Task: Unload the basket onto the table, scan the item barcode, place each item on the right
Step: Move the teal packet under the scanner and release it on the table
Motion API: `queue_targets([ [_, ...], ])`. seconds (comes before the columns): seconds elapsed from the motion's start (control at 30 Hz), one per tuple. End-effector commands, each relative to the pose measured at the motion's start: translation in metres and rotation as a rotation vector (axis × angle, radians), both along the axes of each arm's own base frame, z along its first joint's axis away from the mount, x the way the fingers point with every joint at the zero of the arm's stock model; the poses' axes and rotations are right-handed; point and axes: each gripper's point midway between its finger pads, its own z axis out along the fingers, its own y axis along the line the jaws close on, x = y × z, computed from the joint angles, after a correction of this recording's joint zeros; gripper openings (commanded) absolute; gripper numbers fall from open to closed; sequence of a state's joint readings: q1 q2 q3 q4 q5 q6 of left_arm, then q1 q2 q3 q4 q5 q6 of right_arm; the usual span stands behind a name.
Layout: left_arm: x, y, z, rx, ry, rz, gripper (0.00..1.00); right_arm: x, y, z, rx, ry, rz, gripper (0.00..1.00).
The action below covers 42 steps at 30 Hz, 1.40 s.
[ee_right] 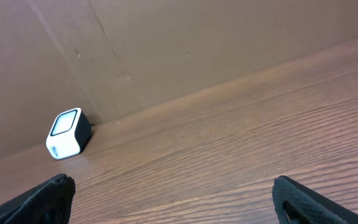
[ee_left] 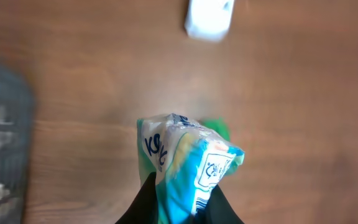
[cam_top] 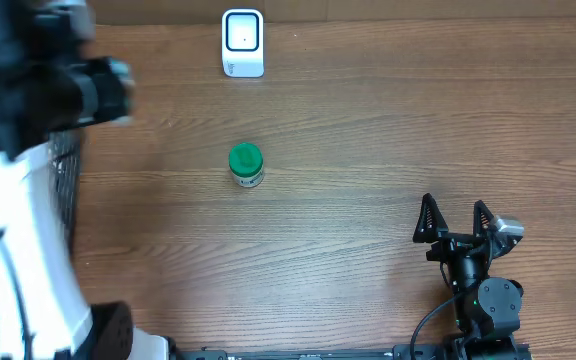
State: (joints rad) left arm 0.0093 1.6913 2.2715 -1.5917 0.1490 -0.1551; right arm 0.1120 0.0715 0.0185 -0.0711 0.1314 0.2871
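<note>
My left gripper point(ee_left: 182, 198) is shut on a blue, green and white snack packet point(ee_left: 188, 163), held above the table; the packet's top sticks out past the dark fingers point(ee_left: 143, 202). In the overhead view the left arm point(cam_top: 38, 70) is a blur at the far left, and a blurred bit of the packet shows at the gripper's tip. The white barcode scanner point(cam_top: 242, 42) stands at the table's back edge, beyond the packet point(ee_left: 209, 17). At the front right my right gripper point(cam_top: 455, 218) rests wide open with nothing between its fingers point(ee_right: 291, 190); the scanner point(ee_right: 67, 133) lies far to its left.
A green-lidded jar point(cam_top: 245, 163) stands mid-table, and its green lid point(ee_left: 219, 127) is partly hidden behind the packet. A grey-blue plastic basket point(cam_top: 65, 190) sits at the left edge, also seen as the basket point(ee_left: 2, 143) beside the left gripper. A cardboard wall point(ee_right: 197, 43) backs the table.
</note>
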Motion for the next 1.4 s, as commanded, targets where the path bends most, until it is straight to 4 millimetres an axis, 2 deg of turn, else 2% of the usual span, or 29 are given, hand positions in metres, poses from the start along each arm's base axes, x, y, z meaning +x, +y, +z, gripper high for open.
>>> queue_targets([
  [0.0, 0.007, -0.03, -0.042, 0.105, 0.111, -0.063, 0.05, 0.0, -0.001, -0.003, -0.008, 0.002, -0.008, 1.0],
  [0.23, 0.016, -0.105, -0.117, 0.114, 0.21, -0.19, 0.05, 0.0, -0.001, -0.003, -0.008, 0.002, -0.008, 1.0],
  [0.4, 0.01, -0.154, -0.17, 0.121, 0.267, -0.291, 0.04, 0.0, -0.001, -0.003, -0.008, 0.002, -0.008, 1.0],
  [0.5, 0.005, -0.181, -0.194, 0.137, 0.29, -0.348, 0.05, 0.0, -0.001, -0.003, -0.008, 0.002, -0.008, 1.0],
  [0.7, -0.002, -0.223, -0.225, 0.158, 0.31, -0.426, 0.04, 0.0, -0.001, -0.003, -0.008, 0.002, -0.008, 1.0],
  [0.93, -0.013, -0.233, -0.252, 0.17, 0.388, -0.434, 0.11, 0.0, -0.001, -0.003, -0.008, 0.002, -0.008, 1.0],
  [1.13, -0.016, -0.233, -0.267, 0.185, 0.424, -0.433, 0.3, 0.0, -0.001, -0.003, -0.008, 0.002, -0.008, 1.0],
  [1.2, -0.014, -0.231, -0.269, 0.194, 0.422, -0.429, 0.4, 0.0, -0.001, -0.003, -0.008, 0.002, -0.008, 1.0],
  [1.33, -0.006, -0.224, -0.268, 0.241, 0.39, -0.408, 0.67, 0.0, -0.001, -0.003, -0.008, 0.002, -0.008, 1.0],
  [1.37, -0.003, -0.223, -0.268, 0.25, 0.378, -0.402, 0.72, 0.0, -0.001, -0.003, -0.008, 0.002, -0.008, 1.0],
])
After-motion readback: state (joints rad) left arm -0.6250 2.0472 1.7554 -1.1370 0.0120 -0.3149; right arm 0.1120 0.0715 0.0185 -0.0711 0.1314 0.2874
